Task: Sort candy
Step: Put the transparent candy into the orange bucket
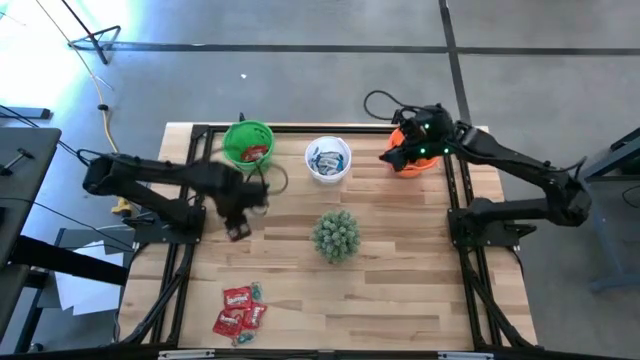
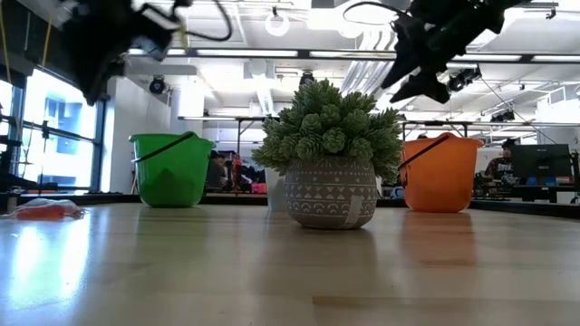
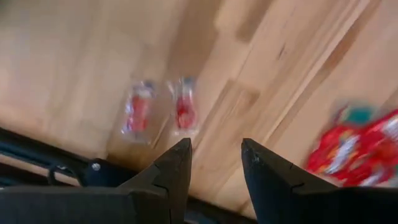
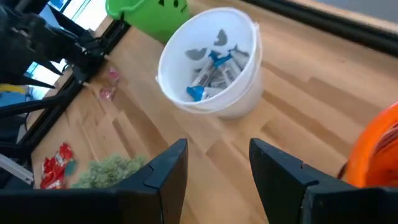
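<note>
A pile of red-wrapped candy (image 1: 240, 310) lies near the table's near edge, left of centre, and shows blurred in the left wrist view (image 3: 359, 151). Two small red candies (image 3: 138, 114) lie apart on the wood by the left rail. The green cup (image 1: 248, 143) holds red candy. The white cup (image 4: 211, 62) holds blue-and-white candy (image 4: 214, 73). My left gripper (image 3: 214, 163) hovers open and empty above the two small candies, in front of the green cup (image 1: 236, 218). My right gripper (image 4: 217, 163) is open and empty, over the orange cup (image 1: 415, 155).
A spiky green plant in a grey patterned pot (image 1: 336, 235) stands at the table's middle, between the cups and the candy pile. The three cups stand in a row along the far edge. Black frame rails (image 1: 178, 260) run down the table's left and right sides.
</note>
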